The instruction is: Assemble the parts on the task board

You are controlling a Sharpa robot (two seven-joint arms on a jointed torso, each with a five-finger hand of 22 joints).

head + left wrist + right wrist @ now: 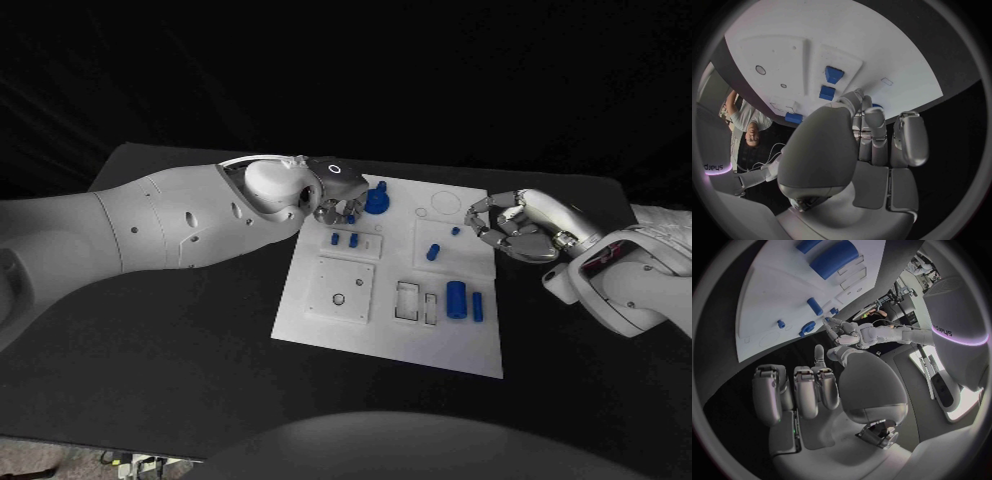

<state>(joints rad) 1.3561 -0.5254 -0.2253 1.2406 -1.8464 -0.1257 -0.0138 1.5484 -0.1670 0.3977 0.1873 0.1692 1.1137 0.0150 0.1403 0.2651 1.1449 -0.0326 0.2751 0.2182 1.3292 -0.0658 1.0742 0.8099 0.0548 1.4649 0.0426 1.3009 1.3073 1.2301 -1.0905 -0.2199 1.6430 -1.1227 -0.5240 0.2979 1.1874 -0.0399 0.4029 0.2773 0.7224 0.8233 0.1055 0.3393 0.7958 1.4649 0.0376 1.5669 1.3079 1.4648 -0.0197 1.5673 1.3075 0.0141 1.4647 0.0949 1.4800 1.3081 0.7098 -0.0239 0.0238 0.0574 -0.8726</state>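
Note:
The white task board lies in the middle of the table. My left hand hangs over its far left corner with fingertips bunched and pointing down. A round blue part with a peg stands just beside them, and a speck of blue shows past the fingertips; whether anything is pinched is hidden. Two small blue parts stand in a plate below that hand. My right hand hovers at the board's right edge, fingers half bent and empty.
A blue cylinder and a slim blue pin lie near the board's right side, next to two rectangular slots. A short blue peg and a tiny blue piece stand left of my right hand. Black table surrounds the board.

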